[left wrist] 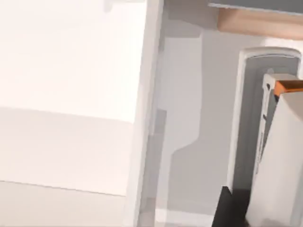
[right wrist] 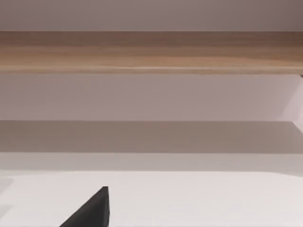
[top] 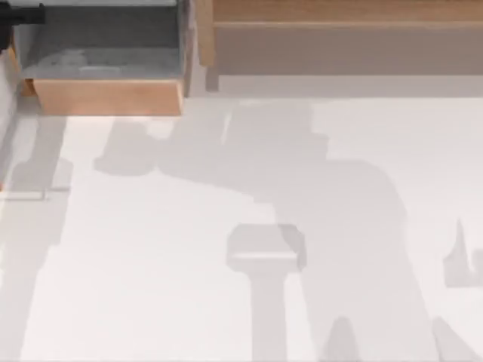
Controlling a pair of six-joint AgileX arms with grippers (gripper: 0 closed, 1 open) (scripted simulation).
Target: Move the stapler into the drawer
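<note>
The drawer (top: 106,96) stands pulled out at the table's far left, with a grey floor, grey walls and a tan wood front. On its floor lies a faint, pale, narrow glint. A black part of my left arm (top: 23,15) reaches in over the drawer's far left corner. The left wrist view catches the drawer's tan wood (left wrist: 255,21). One dark fingertip (right wrist: 90,210) of my right gripper shows in the right wrist view, above the white tabletop.
A wide wooden unit (top: 339,15) with a long beige-grey recess runs along the back right and faces the right wrist camera (right wrist: 151,52). Grey arm shadows, one T-shaped (top: 264,256), lie across the table. The white stapler with an orange patch (left wrist: 284,142) sits close to the left wrist camera.
</note>
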